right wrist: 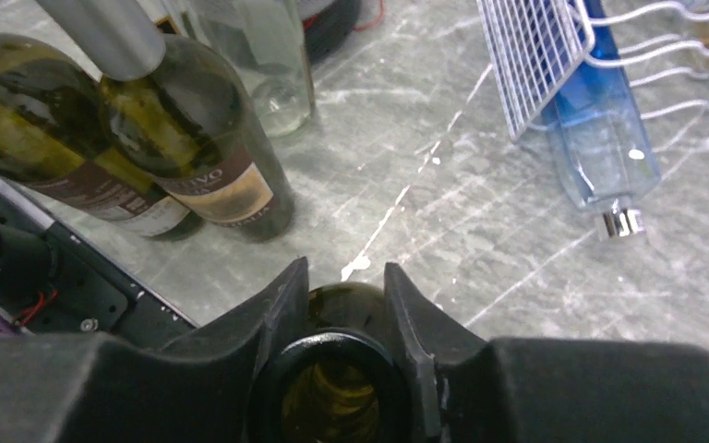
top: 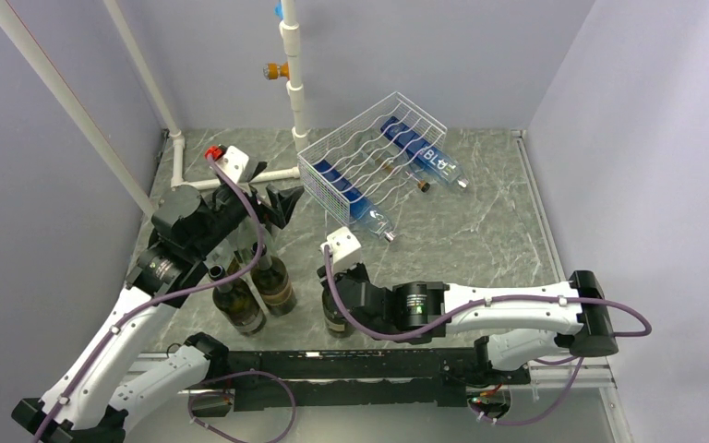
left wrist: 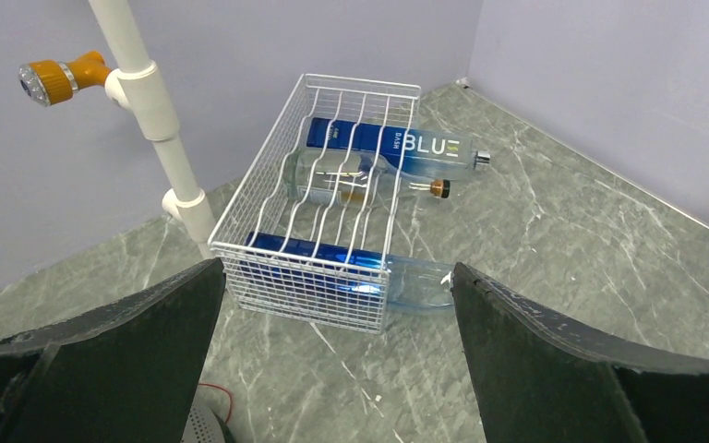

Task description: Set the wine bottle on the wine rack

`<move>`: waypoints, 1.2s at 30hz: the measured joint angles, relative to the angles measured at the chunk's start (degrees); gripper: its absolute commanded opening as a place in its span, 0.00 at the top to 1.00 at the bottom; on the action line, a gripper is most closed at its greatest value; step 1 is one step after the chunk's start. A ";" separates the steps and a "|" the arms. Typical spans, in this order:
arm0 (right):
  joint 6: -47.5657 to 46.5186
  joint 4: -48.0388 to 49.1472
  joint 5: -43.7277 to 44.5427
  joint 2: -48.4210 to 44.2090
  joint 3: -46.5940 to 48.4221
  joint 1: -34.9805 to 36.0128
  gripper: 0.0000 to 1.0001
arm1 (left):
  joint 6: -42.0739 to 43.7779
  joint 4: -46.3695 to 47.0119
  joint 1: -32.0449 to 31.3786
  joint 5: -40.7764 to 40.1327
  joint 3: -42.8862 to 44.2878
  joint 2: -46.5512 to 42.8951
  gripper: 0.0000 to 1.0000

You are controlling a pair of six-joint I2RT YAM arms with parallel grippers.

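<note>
The right gripper [right wrist: 343, 273] is closed on the neck of the wine bottle [top: 335, 321], a dark green bottle standing upright on the marbled grey table [top: 480, 231] near its front edge, just in front of the arm bases. In the right wrist view, 1 finger presses each side of the neck and the bottle's open mouth sits between them. 2 other dark bottles [top: 238, 305] [top: 274, 284] with labels stand upright just to the left of it, close together, below the left arm. The left gripper [left wrist: 334, 268] hangs above the table with its jaws spread wide and nothing between them, facing the wine rack [top: 369, 152]. The rack, a white wire box with wavy rods across its top, sits on the table at the far middle, turned at an angle and well apart from the held bottle. 3 bottles lie on their sides within its frame under the wavy rods, their necks poking out of the right side: a blue bottle [left wrist: 332, 263] along the near edge, a clear bottle with a gold cap [left wrist: 438, 188] in the middle, and a blue bottle marked BLUE [left wrist: 415, 148] along the far edge. A white pipe stand [left wrist: 152, 101] rises just left of the rack, carrying an orange nozzle [left wrist: 55, 78].
</note>
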 measured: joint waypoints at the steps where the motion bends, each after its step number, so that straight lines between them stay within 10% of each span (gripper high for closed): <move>1: 0.85 0.24 -0.26 0.00 -0.07 -0.07 1.00 | -0.09 -0.02 -0.04 -0.02 0.00 -0.04 0.01; 9: 2.89 -0.50 -6.56 -3.65 -1.75 -8.90 1.00 | -0.79 -0.20 -0.13 0.00 0.39 -0.31 0.01; 18: 7.06 -2.12 -30.86 -18.01 -11.32 -40.57 1.00 | -1.01 -0.42 -0.13 0.00 0.42 -0.33 0.01; 36: 19.17 1.55 -68.72 -10.62 -22.93 -92.17 1.00 | -0.94 -0.87 -1.88 -0.96 0.39 -0.57 0.01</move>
